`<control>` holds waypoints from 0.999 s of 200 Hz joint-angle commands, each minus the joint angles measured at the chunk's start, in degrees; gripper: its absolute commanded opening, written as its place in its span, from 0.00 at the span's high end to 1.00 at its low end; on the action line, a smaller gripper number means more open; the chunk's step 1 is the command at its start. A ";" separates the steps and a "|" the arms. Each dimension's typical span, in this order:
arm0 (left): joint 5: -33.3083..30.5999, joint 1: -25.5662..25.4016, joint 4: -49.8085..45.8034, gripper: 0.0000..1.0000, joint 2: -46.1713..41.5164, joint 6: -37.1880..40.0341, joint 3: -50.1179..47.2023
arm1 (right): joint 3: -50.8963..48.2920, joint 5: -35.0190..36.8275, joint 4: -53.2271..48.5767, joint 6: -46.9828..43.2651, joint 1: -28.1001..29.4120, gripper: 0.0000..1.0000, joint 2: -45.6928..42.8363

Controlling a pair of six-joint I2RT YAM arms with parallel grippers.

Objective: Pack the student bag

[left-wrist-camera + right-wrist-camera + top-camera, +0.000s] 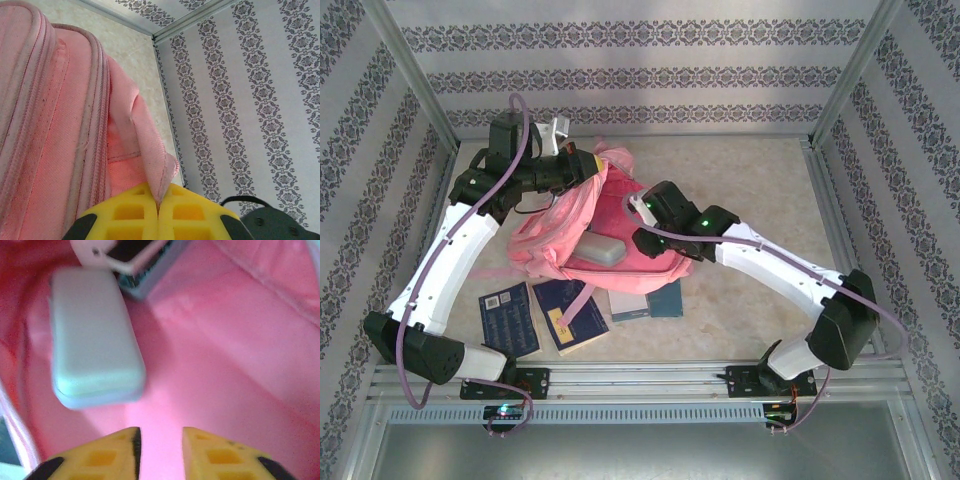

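**Yellow fingers pinch the rim; the right gripper hangs over the lining**

Yellow and pressed together, the left gripper (159, 205) pinches a fold of pink fabric at the rim of the student bag (55, 125). From above, the student bag (555, 240) lies left of the table's (750, 180) middle, its mouth facing the near edge, and the left gripper (582, 165) lifts its far side toward the far-left corner.

The right gripper (161, 450) hangs inside the opening, its fingers a little apart with nothing between them. A pale case (95, 340) lies flat on the pink lining just ahead of it.

With the case down, the likely step is to keep the right gripper (640, 212) in the bag and move it left to the case. To do that well:

- Keep it clear of the rim.
- Keep the left pinch high and taut, so the mouth does not sag.
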 commanded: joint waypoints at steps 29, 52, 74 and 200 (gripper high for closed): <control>2.85 0.61 8.97 1.00 -2.23 -1.51 0.10 | 5.11 1.29 -5.68 -0.02 2.55 0.78 7.86; 3.03 0.61 9.72 1.00 -2.04 -2.33 -0.05 | 9.15 -1.64 -5.26 0.32 3.65 0.78 13.42; 3.39 0.49 10.52 1.00 -1.74 -3.33 0.08 | 10.18 -8.32 -0.15 2.07 3.68 0.76 16.26; -3.23 3.69 8.81 1.00 -2.03 -2.35 -1.27 | -3.12 2.72 17.19 9.11 0.78 0.31 0.12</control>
